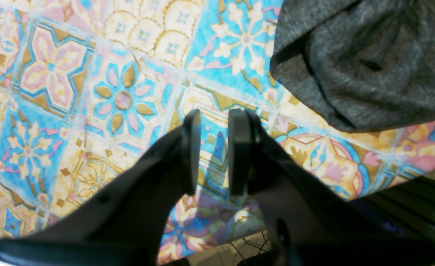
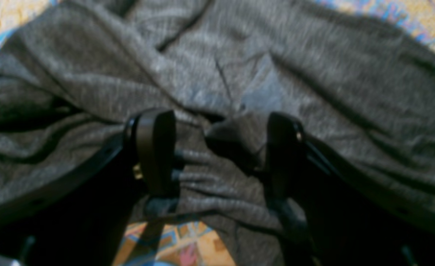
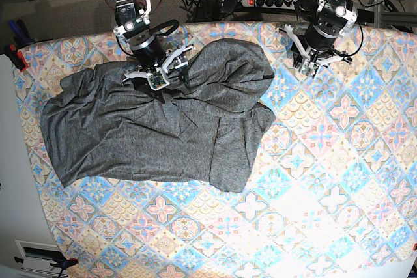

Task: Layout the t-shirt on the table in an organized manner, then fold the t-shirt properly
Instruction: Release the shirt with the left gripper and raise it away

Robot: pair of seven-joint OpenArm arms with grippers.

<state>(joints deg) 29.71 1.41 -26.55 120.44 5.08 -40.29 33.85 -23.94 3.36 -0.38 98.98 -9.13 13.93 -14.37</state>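
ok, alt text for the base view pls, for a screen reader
A crumpled grey t-shirt lies on the left half of a table with a patterned tile cloth. The right hand hovers open above its upper part; the left hand hovers over bare cloth beside it.
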